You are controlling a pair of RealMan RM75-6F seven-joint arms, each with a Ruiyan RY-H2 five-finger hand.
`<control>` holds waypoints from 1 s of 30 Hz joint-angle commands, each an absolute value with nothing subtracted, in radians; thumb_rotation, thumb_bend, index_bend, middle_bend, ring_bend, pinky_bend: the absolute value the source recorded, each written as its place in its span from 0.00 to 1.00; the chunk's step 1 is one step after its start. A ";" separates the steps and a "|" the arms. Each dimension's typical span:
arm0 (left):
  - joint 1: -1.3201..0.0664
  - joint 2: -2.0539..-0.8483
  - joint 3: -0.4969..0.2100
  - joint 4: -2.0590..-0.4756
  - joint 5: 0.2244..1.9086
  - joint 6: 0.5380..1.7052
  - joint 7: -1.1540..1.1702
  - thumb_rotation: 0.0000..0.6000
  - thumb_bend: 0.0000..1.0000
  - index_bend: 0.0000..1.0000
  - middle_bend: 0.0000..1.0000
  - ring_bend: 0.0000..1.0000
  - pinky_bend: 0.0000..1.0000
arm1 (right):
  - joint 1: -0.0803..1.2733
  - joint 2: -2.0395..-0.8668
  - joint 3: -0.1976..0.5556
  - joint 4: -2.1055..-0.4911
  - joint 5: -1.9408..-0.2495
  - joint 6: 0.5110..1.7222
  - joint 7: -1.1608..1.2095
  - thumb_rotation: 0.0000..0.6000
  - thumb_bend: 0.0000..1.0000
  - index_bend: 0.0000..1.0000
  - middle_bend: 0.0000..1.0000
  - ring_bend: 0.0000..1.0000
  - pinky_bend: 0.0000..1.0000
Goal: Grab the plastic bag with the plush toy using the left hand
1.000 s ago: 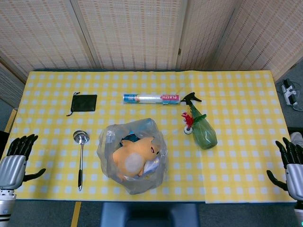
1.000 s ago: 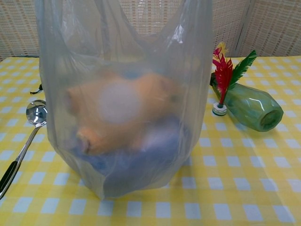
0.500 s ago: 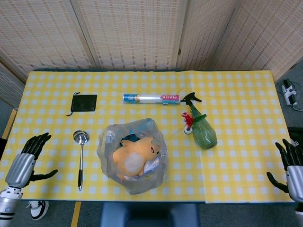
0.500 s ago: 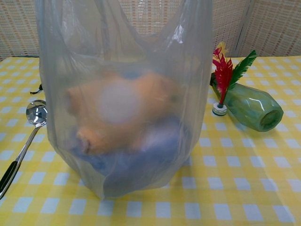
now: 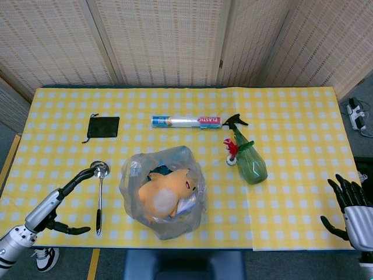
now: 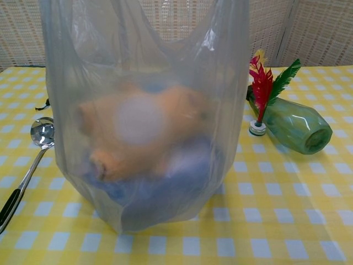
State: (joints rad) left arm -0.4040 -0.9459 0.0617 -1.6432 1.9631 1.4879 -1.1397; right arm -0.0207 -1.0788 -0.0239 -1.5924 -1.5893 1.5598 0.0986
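A clear plastic bag [image 5: 163, 192] stands near the table's front edge, holding an orange plush toy [image 5: 166, 195]. In the chest view the plastic bag [image 6: 146, 110] fills most of the frame and the plush toy [image 6: 138, 130] shows blurred through it. My left hand [image 5: 55, 207] is over the front left of the table, left of the bag and apart from it, fingers spread and stretched toward the ladle, holding nothing. My right hand [image 5: 349, 210] hangs at the front right edge, fingers apart and empty. Neither hand shows in the chest view.
A metal ladle [image 5: 99, 195] lies between my left hand and the bag. A black pouch [image 5: 104, 126] lies at the back left, a roll of plastic bags [image 5: 186, 121] at the back middle. A green spray bottle [image 5: 249, 160] and a feather shuttlecock [image 5: 232, 150] lie right of the bag.
My left hand has moved in from the table's left edge toward the ladle and bag, its fingers stretching forward. My right hand has moved only slightly.
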 commanded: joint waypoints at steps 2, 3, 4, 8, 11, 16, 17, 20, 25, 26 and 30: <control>-0.476 -0.945 0.057 -1.652 1.986 1.503 -1.200 1.00 0.10 0.00 0.03 0.05 0.04 | -0.024 -1.065 -0.043 -1.586 -1.628 1.567 0.139 1.00 0.31 0.00 0.00 0.00 0.00; -0.486 -0.946 0.055 -1.656 1.985 1.499 -1.205 1.00 0.10 0.00 0.03 0.05 0.04 | -0.025 -1.064 -0.045 -1.585 -1.632 1.570 0.145 1.00 0.31 0.00 0.00 0.00 0.00; -0.500 -0.948 0.052 -1.662 1.981 1.494 -1.218 1.00 0.10 0.00 0.03 0.05 0.04 | -0.026 -1.063 -0.047 -1.583 -1.635 1.572 0.148 1.00 0.31 0.00 0.00 0.00 0.00; -0.546 -0.952 0.046 -1.670 1.975 1.478 -1.279 1.00 0.09 0.00 0.03 0.05 0.04 | -0.028 -1.063 -0.049 -1.582 -1.639 1.570 0.150 1.00 0.31 0.00 0.00 0.00 0.00; -0.576 -0.957 0.042 -1.667 1.966 1.467 -1.312 1.00 0.09 0.00 0.03 0.05 0.06 | -0.026 -1.060 -0.052 -1.583 -1.642 1.565 0.156 1.00 0.31 0.00 0.00 0.00 0.00; -0.601 -0.970 0.039 -1.669 1.956 1.470 -1.322 1.00 0.09 0.00 0.03 0.05 0.10 | -0.024 -1.058 -0.049 -1.580 -1.634 1.556 0.164 1.00 0.31 0.00 0.00 0.00 0.00; -0.605 -0.971 0.040 -1.671 1.957 1.470 -1.324 1.00 0.09 0.00 0.03 0.05 0.11 | -0.024 -1.058 -0.049 -1.580 -1.633 1.554 0.164 1.00 0.31 0.00 0.00 0.00 0.00; -0.622 -0.977 0.045 -1.673 1.962 1.468 -1.340 1.00 0.09 0.00 0.03 0.05 0.12 | -0.023 -1.058 -0.048 -1.580 -1.631 1.551 0.163 1.00 0.31 0.00 0.00 0.00 0.00; -0.649 -1.001 0.051 -1.666 1.963 1.461 -1.364 1.00 0.09 0.00 0.03 0.05 0.13 | -0.026 -1.059 -0.047 -1.580 -1.631 1.556 0.161 1.00 0.31 0.00 0.00 0.00 0.00; -0.656 -1.005 0.053 -1.665 1.965 1.458 -1.371 1.00 0.09 0.00 0.03 0.06 0.13 | -0.026 -1.059 -0.047 -1.579 -1.631 1.555 0.160 1.00 0.31 0.00 0.00 0.00 0.00; -0.688 -1.028 0.059 -1.655 1.976 1.441 -1.389 1.00 0.09 0.00 0.03 0.06 0.14 | -0.027 -1.059 -0.046 -1.579 -1.630 1.554 0.161 1.00 0.31 0.00 0.00 0.00 0.00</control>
